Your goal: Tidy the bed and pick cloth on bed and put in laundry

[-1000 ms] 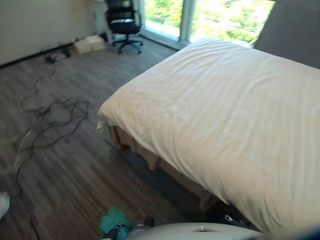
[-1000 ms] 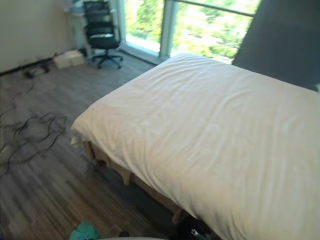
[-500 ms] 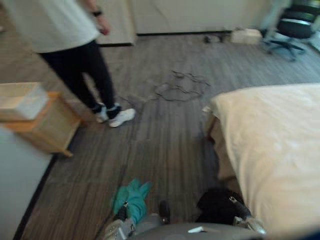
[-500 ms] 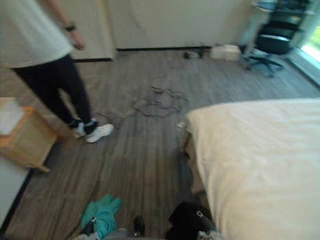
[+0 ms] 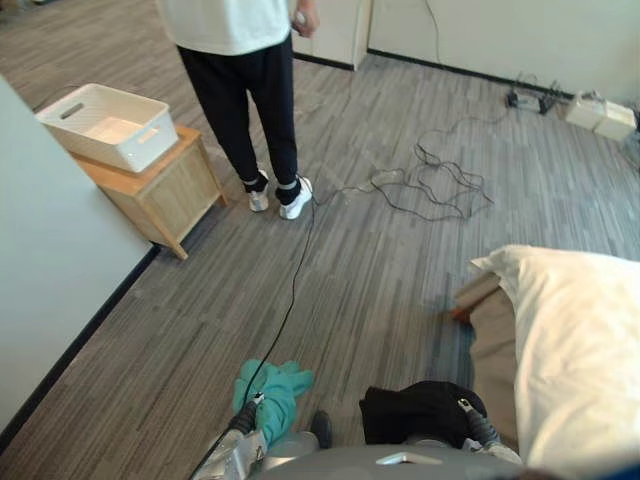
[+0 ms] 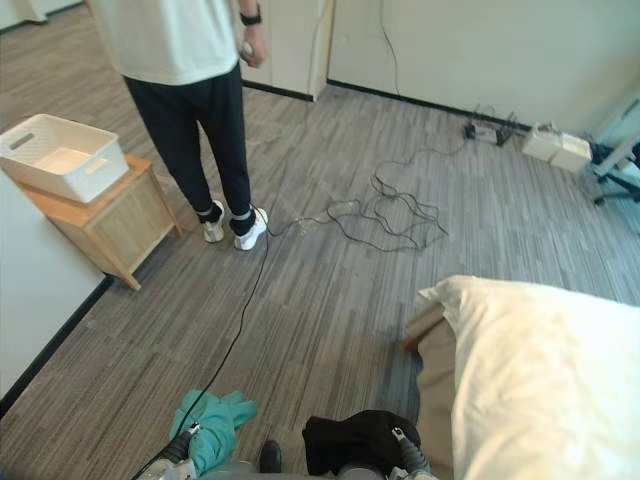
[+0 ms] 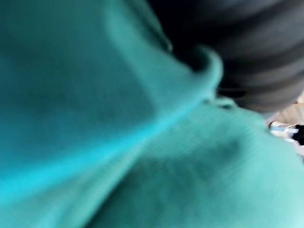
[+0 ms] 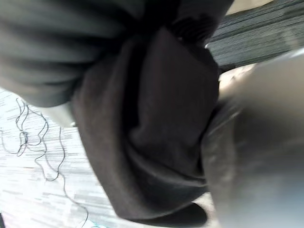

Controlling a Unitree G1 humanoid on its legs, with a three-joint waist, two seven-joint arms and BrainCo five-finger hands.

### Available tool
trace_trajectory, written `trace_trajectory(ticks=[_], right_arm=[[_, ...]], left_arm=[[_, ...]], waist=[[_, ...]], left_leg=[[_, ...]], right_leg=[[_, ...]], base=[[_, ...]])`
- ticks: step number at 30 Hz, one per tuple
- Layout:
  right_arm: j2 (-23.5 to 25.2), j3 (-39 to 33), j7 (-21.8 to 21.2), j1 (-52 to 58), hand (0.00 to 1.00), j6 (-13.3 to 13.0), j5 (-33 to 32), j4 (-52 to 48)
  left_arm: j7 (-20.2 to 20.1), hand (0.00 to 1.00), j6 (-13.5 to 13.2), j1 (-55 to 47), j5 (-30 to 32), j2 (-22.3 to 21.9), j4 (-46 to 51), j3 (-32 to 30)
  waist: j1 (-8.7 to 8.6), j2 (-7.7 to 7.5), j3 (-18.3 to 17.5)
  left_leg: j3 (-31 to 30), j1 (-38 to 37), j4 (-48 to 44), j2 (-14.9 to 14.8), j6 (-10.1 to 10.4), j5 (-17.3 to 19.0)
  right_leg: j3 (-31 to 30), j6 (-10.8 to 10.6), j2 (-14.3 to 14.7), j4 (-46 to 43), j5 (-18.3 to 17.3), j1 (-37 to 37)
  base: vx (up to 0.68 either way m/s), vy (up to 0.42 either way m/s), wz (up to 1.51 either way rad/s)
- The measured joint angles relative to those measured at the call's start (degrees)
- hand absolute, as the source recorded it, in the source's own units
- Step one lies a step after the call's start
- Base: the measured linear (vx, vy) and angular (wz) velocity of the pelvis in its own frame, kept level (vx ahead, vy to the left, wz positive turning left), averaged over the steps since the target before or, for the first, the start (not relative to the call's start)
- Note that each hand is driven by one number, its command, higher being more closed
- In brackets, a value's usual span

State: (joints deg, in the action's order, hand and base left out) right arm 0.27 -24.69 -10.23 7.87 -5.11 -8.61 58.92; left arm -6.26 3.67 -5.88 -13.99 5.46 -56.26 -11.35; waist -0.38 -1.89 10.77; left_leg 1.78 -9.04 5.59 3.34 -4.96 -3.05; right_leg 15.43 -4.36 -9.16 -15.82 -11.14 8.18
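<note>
Teal cloth (image 5: 272, 392) bunched low at the left hand (image 7: 266, 57), draped right over it, held in the closed gripper; black cloth (image 5: 415, 412) hanging likewise at the right hand (image 8: 57, 47), held too. Both off the bed (image 5: 580, 350), just left of its corner. Ahead and well to the left across the floor, white basket (image 5: 135, 150) on a wooden side table (image 5: 165, 195), long side slanting away, nearer the left arm. Just right of the table, a person (image 5: 250, 90)

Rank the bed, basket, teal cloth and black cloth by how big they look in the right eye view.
1. Bed
2. Basket
3. Black cloth and teal cloth: they look about alike and both lie nearest the camera, so I leave them unranked.
</note>
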Motion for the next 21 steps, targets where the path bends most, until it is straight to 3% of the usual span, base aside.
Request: trace_trajectory(ticks=[1,3,4,14,18,21], right_arm=[[0.30,-0.21,-0.16,0.16,1.00,0.19,-0.30,0.00],[0.32,-1.78,-0.81,0.28,1.00,0.67,-0.75,-0.78],[0.68,2.06,-0.36,2.63,1.00,2.18,-1.26,-1.65],[-0.42,3.22,-0.33,1.89,1.00,2.98,-3.85,-1.57],[-1.15,5.52,0.91,0.34,1.00,2.70,-5.92,-1.92],[-2.49,8.34,3.21,-2.10,1.00,0.68,-8.11,-6.68]], left_arm=[[0.12,1.00,0.33,0.03,0.02,0.14,-0.06,-0.05],[0.42,1.00,1.19,0.05,-0.03,-0.89,0.00,-0.56],[0.37,1.00,0.68,-0.29,0.06,-2.26,-0.15,-2.73],[0.28,1.00,0.57,-0.21,-3.25,-2.23,-0.91,-2.68],[-0.56,1.00,-1.95,-0.14,-5.18,-2.03,0.33,-0.15],[-2.22,1.00,-4.18,-0.24,-9.95,-1.80,7.70,4.84]], waist=[[0.02,-0.69,-0.37],[0.29,0.11,-1.11],[-0.01,-0.33,-2.25],[-0.23,-0.22,-2.20],[-0.17,0.22,-1.97],[-0.08,1.13,-1.84]], left_leg=[[0.00,-0.16,0.02,0.92,0.70,0.52],[0.94,0.13,0.34,0.70,1.36,1.09],[3.05,-0.90,0.49,0.39,3.38,0.83],[4.30,-0.92,0.52,-0.18,3.69,1.04],[4.14,-0.88,0.53,-0.56,3.69,1.04],[3.73,0.04,0.53,-0.56,3.52,0.90]], right_leg=[[-0.53,-0.03,-0.68,1.17,2.06,-0.60],[-0.88,-0.05,-0.58,3.52,1.29,-0.06],[-1.87,-0.05,1.20,11.58,2.48,3.44],[-2.75,0.44,1.90,12.58,3.13,3.68],[-2.33,0.73,2.34,13.42,3.39,4.28],[-1.14,0.72,2.24,13.81,3.46,4.04]], base=[[0.07,-0.154,-0.05],[0.05,-0.122,-0.21],[0.01,-0.024,-0.12],[0.00,-0.003,-0.06],[-0.03,-0.033,0.02],[-0.04,-0.023,0.09]])
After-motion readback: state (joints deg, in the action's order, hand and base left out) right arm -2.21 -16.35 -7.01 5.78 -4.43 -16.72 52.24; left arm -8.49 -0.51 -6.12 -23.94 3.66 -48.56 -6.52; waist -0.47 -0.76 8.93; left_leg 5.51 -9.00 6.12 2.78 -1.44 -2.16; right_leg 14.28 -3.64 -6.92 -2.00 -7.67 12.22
